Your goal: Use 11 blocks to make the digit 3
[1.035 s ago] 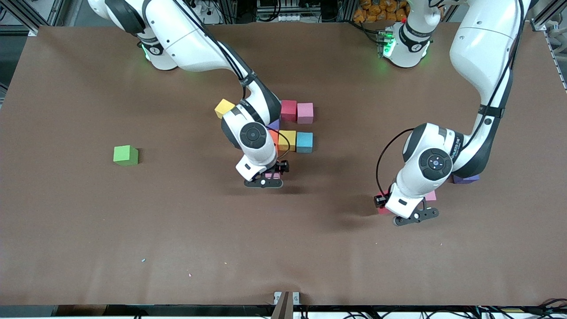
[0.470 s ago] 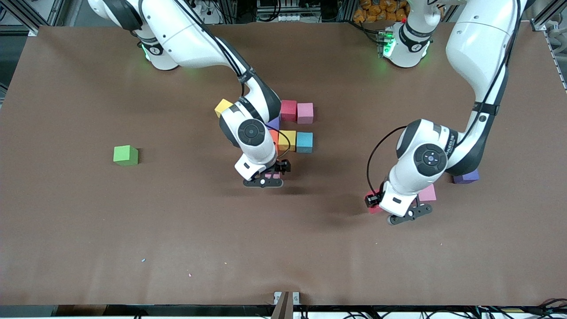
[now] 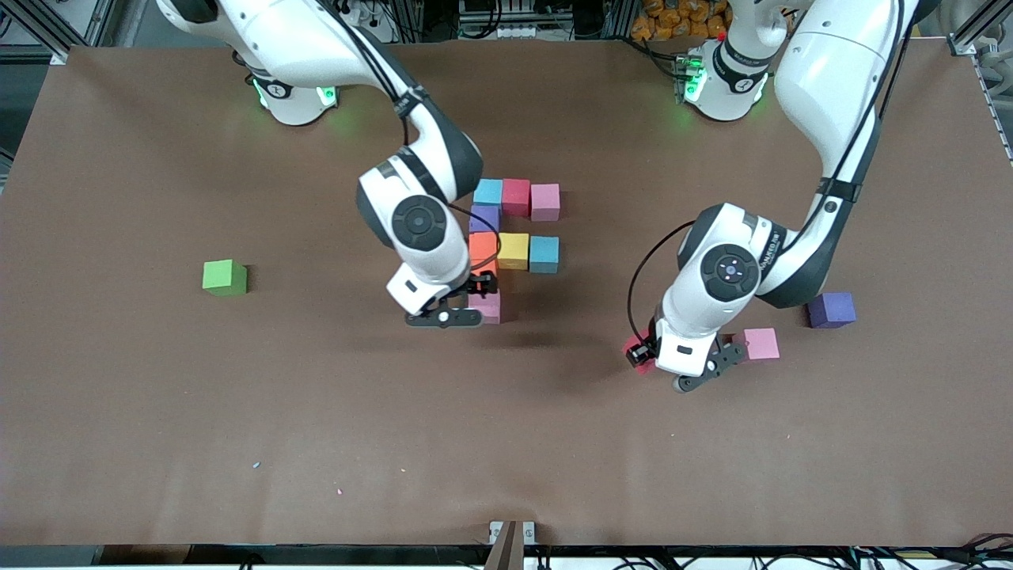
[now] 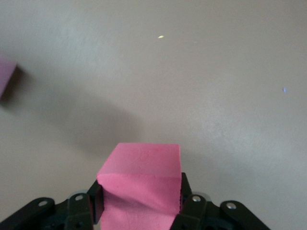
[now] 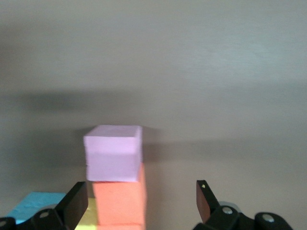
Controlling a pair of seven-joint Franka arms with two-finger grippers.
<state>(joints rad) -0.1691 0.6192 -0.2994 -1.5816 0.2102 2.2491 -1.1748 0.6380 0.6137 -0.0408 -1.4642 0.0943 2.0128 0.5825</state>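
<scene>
Several blocks touch in a partial figure at mid-table: light blue, red and pink in a row, purple, then orange, yellow and light blue. A pink block adjoins the orange one on the side nearer the camera. My right gripper hangs open beside that pink block. The left gripper is shut on a red block above bare table.
A loose pink block and a loose purple block lie toward the left arm's end of the table. A green cube sits alone toward the right arm's end.
The right gripper drew off the pink block toward its own end of the table. The left arm carried the red block toward the figure, uncovering the loose pink and purple blocks.
</scene>
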